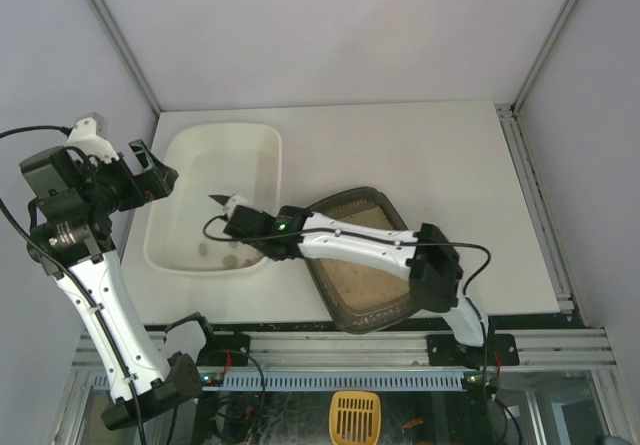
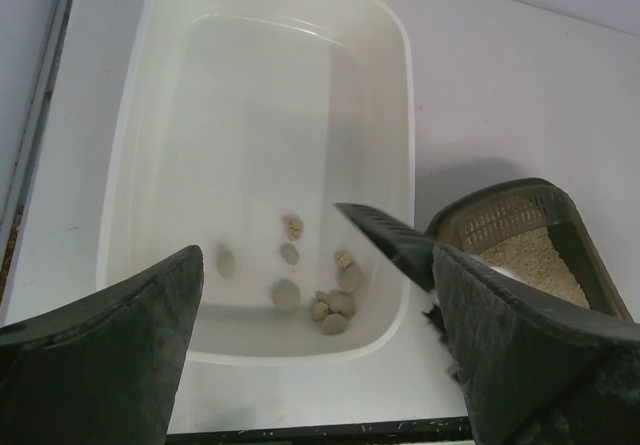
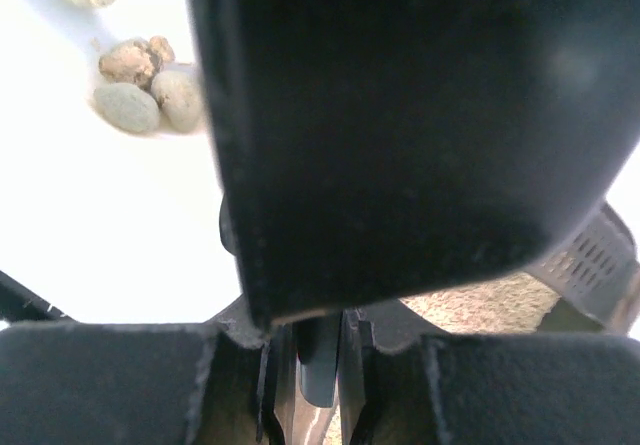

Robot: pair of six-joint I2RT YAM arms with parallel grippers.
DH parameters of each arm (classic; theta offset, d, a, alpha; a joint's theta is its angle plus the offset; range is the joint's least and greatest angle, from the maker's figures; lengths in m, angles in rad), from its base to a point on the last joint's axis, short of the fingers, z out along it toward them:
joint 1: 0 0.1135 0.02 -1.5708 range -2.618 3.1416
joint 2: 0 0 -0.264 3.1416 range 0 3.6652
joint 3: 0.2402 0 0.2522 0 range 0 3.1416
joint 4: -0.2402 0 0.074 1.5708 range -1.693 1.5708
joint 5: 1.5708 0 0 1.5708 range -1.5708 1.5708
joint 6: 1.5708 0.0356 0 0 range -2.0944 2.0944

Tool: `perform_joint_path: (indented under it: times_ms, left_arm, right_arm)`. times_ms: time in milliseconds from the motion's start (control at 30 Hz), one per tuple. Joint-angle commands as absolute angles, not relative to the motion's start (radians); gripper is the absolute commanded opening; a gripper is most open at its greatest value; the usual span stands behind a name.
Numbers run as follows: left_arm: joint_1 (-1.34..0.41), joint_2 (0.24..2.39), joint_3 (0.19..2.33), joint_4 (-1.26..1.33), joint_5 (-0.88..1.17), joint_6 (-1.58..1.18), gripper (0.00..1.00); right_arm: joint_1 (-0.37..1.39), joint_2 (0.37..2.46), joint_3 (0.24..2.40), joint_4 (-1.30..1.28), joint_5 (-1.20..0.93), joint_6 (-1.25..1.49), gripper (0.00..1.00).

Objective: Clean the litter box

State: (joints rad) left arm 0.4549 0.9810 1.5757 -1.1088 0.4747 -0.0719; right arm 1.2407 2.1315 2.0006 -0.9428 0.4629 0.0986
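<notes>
Scooping well along: clumps (image 2: pixel 330 300) lie in the white tray (image 1: pixel 162 217).
The right gripper (image 1: pixel 235 208), clamped on the dark scoop (image 2: pixel 385 237), hangs over that tray's near right corner. The litter box (image 1: pixel 352 198) sits just right of the tray, its sand partly hidden by the arm, so more clumps may remain. The left gripper (image 1: pixel 152 177) gapes wide beside the tray's left rim.

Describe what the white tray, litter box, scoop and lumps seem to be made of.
White tray: likely glossy plastic; smooth walls catch light. Litter box: apparently matte grey-brown plastic, thick moulded rim. Scoop in the right end effector: dark, matte, probably plastic. Lumps in the white tray: perhaps stone or clumped litter; dull, rounded, grey-tan.
</notes>
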Motion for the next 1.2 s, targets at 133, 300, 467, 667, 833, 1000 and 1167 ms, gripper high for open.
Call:
perform_joint_path:
  times_ms: [133, 300, 467, 667, 833, 1000, 1167]
  left_arm:
    - [0.509, 0.980, 1.443, -1.002, 0.511, -0.121, 0.99]
    - [0.512, 0.965, 1.387, -0.959, 0.472, -0.134, 1.00]
    - [0.513, 0.951, 1.291, -0.903, 0.441, -0.135, 1.00]
    - [0.512, 0.940, 1.265, -0.890, 0.430, -0.127, 1.00]
    - [0.513, 0.924, 1.239, -0.887, 0.449, -0.124, 1.00]
    - [0.512, 0.917, 1.235, -0.882, 0.463, -0.129, 1.00]
    - [0.511, 0.917, 1.229, -0.880, 0.455, -0.139, 1.00]
  right_arm:
    - [1.012, 1.603, 1.553, -0.768, 0.100, 0.257, 0.00]
    - [0.832, 1.394, 1.303, -0.806, -0.069, 0.324, 0.00]
    - [0.713, 1.319, 1.157, -0.858, -0.277, 0.382, 0.00]
    - [0.712, 1.281, 1.012, -0.830, -0.374, 0.441, 0.00]
    - [0.727, 1.264, 0.913, -0.762, -0.417, 0.486, 0.00]
    - [0.779, 1.307, 0.894, -0.730, -0.461, 0.513, 0.00]
    - [0.814, 1.359, 0.891, -0.722, -0.455, 0.519, 0.00]
